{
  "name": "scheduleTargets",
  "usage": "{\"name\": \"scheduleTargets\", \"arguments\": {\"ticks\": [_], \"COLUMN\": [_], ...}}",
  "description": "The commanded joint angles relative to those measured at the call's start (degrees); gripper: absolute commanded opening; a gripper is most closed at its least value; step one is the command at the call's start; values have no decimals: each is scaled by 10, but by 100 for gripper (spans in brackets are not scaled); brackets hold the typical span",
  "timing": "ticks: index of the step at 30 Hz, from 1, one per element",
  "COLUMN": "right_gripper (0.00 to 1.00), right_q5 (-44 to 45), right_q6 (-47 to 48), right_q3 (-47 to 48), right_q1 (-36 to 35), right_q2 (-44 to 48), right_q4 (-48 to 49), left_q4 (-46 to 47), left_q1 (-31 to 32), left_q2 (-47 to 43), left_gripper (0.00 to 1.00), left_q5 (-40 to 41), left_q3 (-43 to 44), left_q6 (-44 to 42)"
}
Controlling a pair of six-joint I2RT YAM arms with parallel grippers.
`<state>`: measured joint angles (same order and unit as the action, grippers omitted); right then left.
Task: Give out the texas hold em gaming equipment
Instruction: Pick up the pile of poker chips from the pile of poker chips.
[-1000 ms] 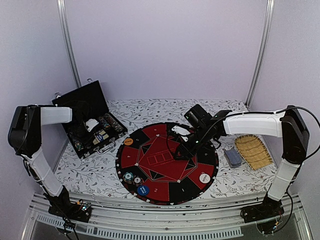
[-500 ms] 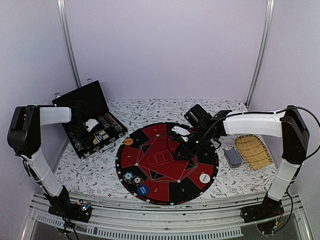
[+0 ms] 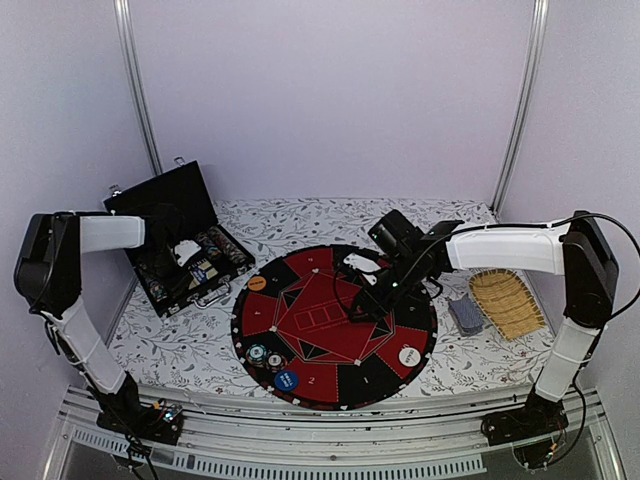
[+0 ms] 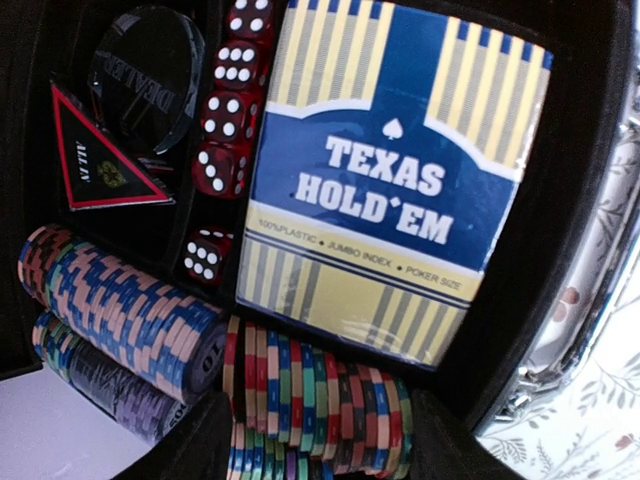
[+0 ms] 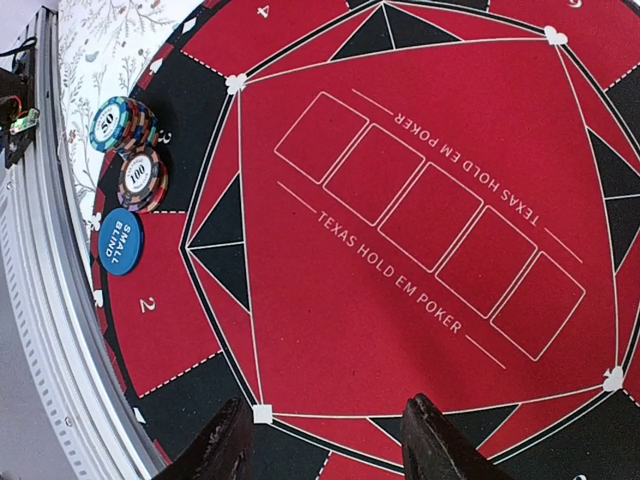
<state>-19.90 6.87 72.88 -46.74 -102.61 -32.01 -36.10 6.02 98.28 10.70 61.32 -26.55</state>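
Note:
My left gripper (image 3: 176,256) is inside the open black case (image 3: 170,215). In the left wrist view it is open (image 4: 318,445), its fingers on either side of a row of striped poker chips (image 4: 320,395) lying on edge. A second roll of chips (image 4: 120,320) lies to the left. My right gripper (image 3: 366,300) is open and empty (image 5: 330,450) just above the round red and black poker mat (image 3: 330,335). Two chip stacks (image 3: 265,357) and a blue button (image 3: 286,381) sit on the mat's near left, also visible from the right wrist (image 5: 122,122). A white button (image 3: 409,356) and an orange button (image 3: 257,283) lie on the mat.
The case also holds a blue and yellow card box (image 4: 390,180), red dice (image 4: 225,130), a dark dealer disc (image 4: 145,70) and a triangular marker (image 4: 105,160). A grey-blue card deck (image 3: 465,315) and a straw slatted mat (image 3: 505,303) lie right of the poker mat.
My left gripper has shifted slightly inside the case. My right gripper has barely moved over the mat.

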Motion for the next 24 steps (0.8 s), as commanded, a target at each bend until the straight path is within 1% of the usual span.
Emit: {"name": "scheduleTargets", "arguments": {"ticks": [1, 8, 12, 16, 20, 24], "right_gripper": [53, 53, 53, 53, 53, 53], "right_q5": [-12, -15, -20, -25, -26, -26], "right_q6": [1, 1, 2, 2, 4, 5], "right_q3": [-3, -1, 1, 2, -1, 0], "right_q1": [3, 2, 3, 3, 3, 3], "right_q2": [-12, -18, -21, -23, -20, -19], "right_q4": [-4, -7, -10, -13, -16, -19], "left_q4": [1, 11, 25, 32, 18, -10], "left_q1": [3, 5, 4, 1, 1, 1], "left_q2": [11, -45, -67, -51, -30, -31], "left_gripper": [62, 62, 62, 63, 64, 71], "left_q5": [24, -12, -10, 11, 3, -22], "left_q3": [-6, -13, -23, -28, -21, -13], "left_q6": [-1, -9, -17, -19, -11, -6]}}
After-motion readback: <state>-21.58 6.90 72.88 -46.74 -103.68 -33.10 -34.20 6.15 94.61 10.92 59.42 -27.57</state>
